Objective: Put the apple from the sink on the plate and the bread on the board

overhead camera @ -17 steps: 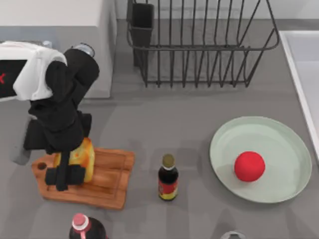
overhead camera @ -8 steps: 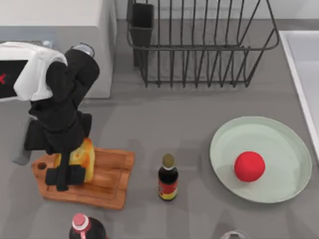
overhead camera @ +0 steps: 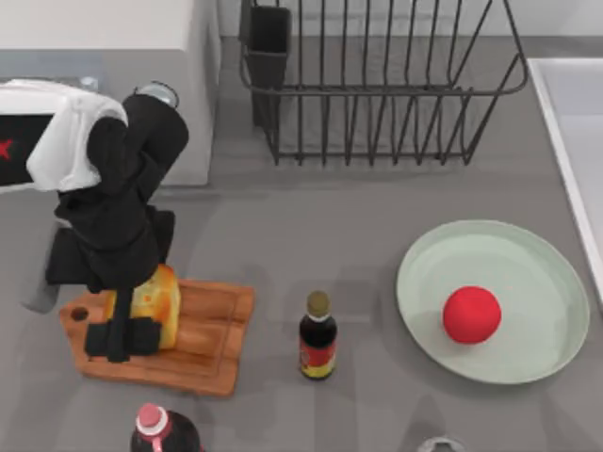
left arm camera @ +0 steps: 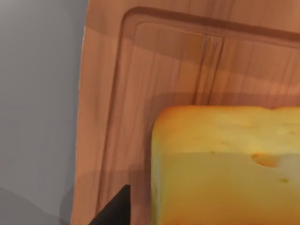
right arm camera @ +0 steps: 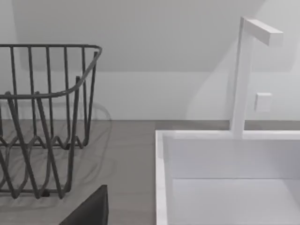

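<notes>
Our grey tabletop (overhead camera: 283,245) carries a white microwave (overhead camera: 113,56) at the back left, a dark wire dish rack (overhead camera: 377,85) at the back centre, and the sink (overhead camera: 575,141) along the right edge. From above we see our left gripper (overhead camera: 121,334) lowered over the left end of the board (overhead camera: 212,339), with the bread (overhead camera: 155,299) standing on the wood right against it; whether the gripper is spread or pinching the bread we cannot tell, since the arm covers it. The left wrist view gives the close detail the top view lacks: the bread (left arm camera: 225,164) sits inside the board's (left arm camera: 140,93) edge groove, dimples on its golden face, one dark fingertip (left arm camera: 115,208) just beside it.

The plate (overhead camera: 528,264) lies at the right, near the sink, and holds the apple (overhead camera: 471,314) slightly left of its centre. A small sauce bottle (overhead camera: 317,336) stands between board and plate, and a pink-capped bottle (overhead camera: 155,428) sits at the front edge.

The right wrist view adds the sink's (right arm camera: 225,178) basin, a white faucet (right arm camera: 246,70) and the rack's (right arm camera: 47,117) end.
</notes>
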You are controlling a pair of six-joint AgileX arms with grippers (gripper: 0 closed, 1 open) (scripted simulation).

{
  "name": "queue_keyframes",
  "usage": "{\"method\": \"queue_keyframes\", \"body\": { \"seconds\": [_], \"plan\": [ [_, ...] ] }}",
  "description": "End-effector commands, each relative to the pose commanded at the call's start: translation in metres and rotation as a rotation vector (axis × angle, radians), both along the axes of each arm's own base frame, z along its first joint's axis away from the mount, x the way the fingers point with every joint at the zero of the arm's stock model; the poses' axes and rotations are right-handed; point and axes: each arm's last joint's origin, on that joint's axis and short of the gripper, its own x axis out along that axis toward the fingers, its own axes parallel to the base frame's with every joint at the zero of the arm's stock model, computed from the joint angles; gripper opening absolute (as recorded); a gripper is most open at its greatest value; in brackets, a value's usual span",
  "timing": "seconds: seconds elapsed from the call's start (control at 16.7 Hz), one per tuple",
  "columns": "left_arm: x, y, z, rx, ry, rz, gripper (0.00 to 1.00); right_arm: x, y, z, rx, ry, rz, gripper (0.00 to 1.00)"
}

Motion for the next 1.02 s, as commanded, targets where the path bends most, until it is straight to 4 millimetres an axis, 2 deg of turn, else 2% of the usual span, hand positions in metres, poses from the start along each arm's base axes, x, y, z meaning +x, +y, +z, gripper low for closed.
{"method": "queue_keyframes", "body": {
  "seconds": [0.6,0.84,1.02],
  "plan": [
    [0.000,0.001,0.002,-0.003,-0.008,-0.005,1.00,0.000,0.000,0.000,0.000,0.000,0.000,1.00],
    [-0.010,0.012,0.016,-0.031,-0.092,-0.088,1.00,0.000,0.000,0.000,0.000,0.000,0.000,1.00],
    [-0.026,0.028,0.034,-0.051,-0.221,-0.209,1.00,0.000,0.000,0.000,0.000,0.000,0.000,1.00]
  ]
}}
